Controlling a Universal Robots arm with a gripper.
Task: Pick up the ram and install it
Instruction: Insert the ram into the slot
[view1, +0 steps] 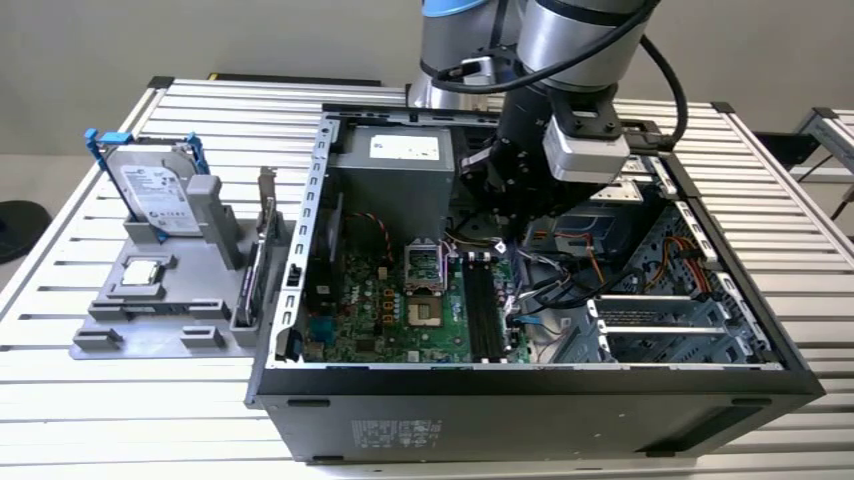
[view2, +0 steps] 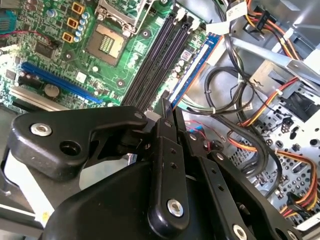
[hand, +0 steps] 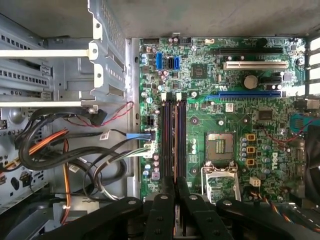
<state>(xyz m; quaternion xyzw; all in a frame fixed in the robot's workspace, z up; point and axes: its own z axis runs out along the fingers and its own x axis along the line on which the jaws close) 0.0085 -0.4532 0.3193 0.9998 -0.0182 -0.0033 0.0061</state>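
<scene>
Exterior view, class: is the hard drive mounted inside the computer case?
No, the hard drive stands in the grey holder outside the computer case, on the exterior view's left.

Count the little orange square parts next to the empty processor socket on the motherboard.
3. They sit in one row beside the processor socket: one end, the middle, the other end. The gripper, shut on the ram, covers none of that row.

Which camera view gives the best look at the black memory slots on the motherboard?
The first wrist view: the memory slots run full length, seen straight on, beyond the gripper. The second wrist view shows them at a slant, their near end behind the gripper. In the exterior view they are small, below the arm.
</scene>
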